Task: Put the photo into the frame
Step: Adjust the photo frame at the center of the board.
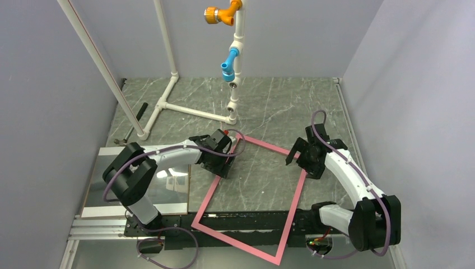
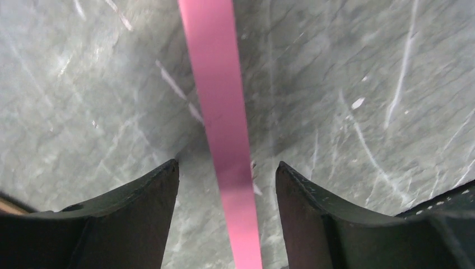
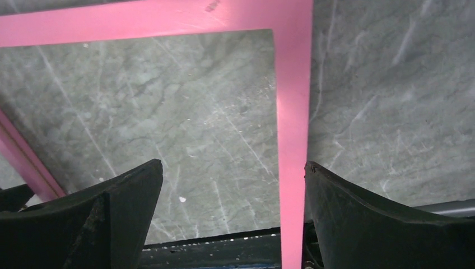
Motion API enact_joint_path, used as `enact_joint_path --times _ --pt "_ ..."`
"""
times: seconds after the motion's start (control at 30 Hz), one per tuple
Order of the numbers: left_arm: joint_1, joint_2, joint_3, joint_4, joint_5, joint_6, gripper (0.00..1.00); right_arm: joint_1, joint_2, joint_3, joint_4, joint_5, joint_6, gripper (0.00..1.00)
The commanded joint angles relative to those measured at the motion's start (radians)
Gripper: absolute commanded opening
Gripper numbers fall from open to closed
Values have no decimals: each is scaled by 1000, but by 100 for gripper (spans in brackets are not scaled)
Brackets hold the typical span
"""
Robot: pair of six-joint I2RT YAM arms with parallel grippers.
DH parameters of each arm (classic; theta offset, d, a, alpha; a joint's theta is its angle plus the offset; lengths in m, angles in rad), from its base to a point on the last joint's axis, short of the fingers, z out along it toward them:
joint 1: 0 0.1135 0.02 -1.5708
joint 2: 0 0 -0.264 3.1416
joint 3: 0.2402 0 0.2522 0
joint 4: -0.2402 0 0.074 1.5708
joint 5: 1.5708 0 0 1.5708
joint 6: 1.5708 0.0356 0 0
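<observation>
The pink frame (image 1: pixel 298 196) lies flat and turned diagonally on the marble table, its near corner sticking out past the black base rail; marble shows through its opening. My left gripper (image 1: pixel 224 167) hangs over the frame's left bar, jaws open, with the bar (image 2: pixel 218 84) running between the fingers and touching neither. My right gripper (image 1: pixel 292 158) is open by the frame's far right corner, and the right bar (image 3: pixel 291 112) passes just inside its right finger (image 3: pixel 358 213). The glossy photo (image 1: pixel 120 168) lies flat at the near left, partly under my left arm, its white house showing.
A white pipe stand (image 1: pixel 185 109) with an orange nozzle (image 1: pixel 219 14) and a blue nozzle (image 1: pixel 228 63) stands at the back. A black tool (image 1: pixel 137 119) lies by the left wall. A thin tan edge (image 1: pixel 88 197) borders the photo. Grey walls enclose three sides.
</observation>
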Motion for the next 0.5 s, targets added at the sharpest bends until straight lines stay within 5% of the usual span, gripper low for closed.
enact_joint_path --times 0.0,0.47 --pt "-33 54 62 -26 -65 -25 63 -15 0 -40 -26 13 4 100" --pt "-36 -15 37 -94 -191 -189 0 -13 14 -73 62 -104 -65 100"
